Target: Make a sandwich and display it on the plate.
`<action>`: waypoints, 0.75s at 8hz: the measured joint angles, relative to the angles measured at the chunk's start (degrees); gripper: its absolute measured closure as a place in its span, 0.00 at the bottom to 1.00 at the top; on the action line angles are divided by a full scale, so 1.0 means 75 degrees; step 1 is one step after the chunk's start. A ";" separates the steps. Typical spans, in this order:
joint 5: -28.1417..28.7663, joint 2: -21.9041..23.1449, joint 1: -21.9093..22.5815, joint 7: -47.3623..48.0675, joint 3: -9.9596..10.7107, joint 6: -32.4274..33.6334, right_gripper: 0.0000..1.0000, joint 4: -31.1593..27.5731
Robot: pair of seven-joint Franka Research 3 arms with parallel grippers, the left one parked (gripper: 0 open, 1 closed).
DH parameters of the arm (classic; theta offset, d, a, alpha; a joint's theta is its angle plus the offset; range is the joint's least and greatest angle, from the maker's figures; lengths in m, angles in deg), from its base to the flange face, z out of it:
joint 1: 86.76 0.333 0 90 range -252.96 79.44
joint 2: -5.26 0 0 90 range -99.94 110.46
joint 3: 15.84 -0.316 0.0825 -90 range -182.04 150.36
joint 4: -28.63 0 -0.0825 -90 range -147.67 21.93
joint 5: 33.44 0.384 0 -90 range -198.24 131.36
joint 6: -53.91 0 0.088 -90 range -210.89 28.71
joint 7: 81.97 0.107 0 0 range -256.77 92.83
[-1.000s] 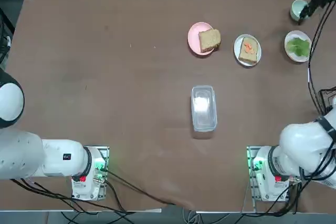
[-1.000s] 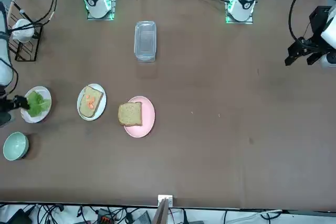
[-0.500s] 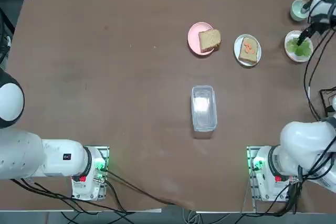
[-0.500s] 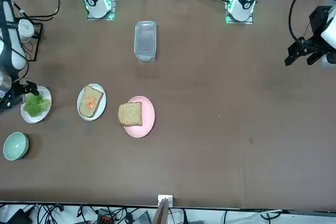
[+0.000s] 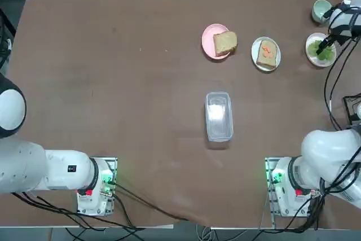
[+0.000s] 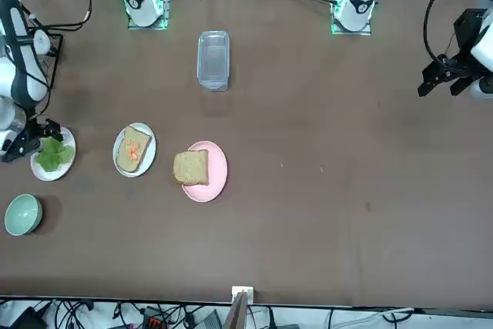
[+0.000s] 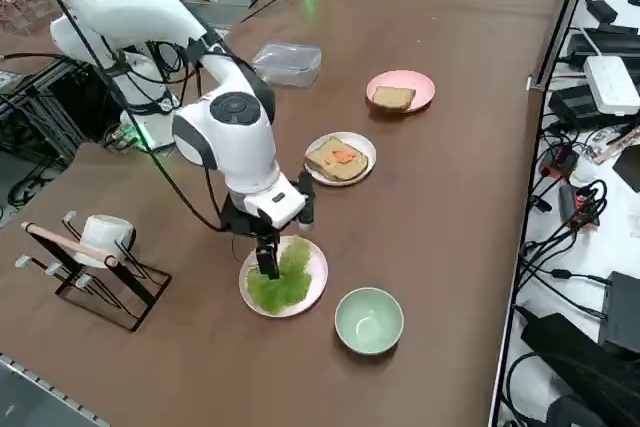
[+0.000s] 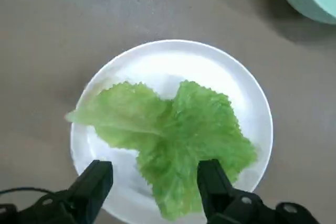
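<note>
The right tool (image 8: 155,174) hangs wide open and holding 0 things above the lettuce (image 8: 173,135) on 1 white plate (image 8: 126,174).

a broad, matte brown tabletop (image 5: 113,83) carries everything; seen from overhead, with 12 o'clock opposite the arm bases, its middle is the dial's centre. a clear, rectangular plastic container (image 5: 219,117) lies just off centre, between 3 and 4 o'clock. a round pink plate (image 5: 207,42) sits toward 1 o'clock. toward 2 o'clock are a small round white plate (image 5: 255,55), then, farther out, a matching round white plate (image 5: 312,58). a small, round pale-green bowl (image 5: 320,9) stands near that outer plate, at its 12 o'clock, the two apart. a black metal rack with a wooden rod (image 7: 70,244) stands by the edge at 3 o'clock.
</note>
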State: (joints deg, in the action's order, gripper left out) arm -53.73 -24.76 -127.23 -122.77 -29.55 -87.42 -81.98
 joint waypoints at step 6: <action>-0.0811 -0.0443 -0.0285 -0.0009 0.0041 -0.0560 0.36 0.0000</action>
State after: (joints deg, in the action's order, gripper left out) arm -59.81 -28.09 -129.36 -122.83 -29.25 -91.62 -81.98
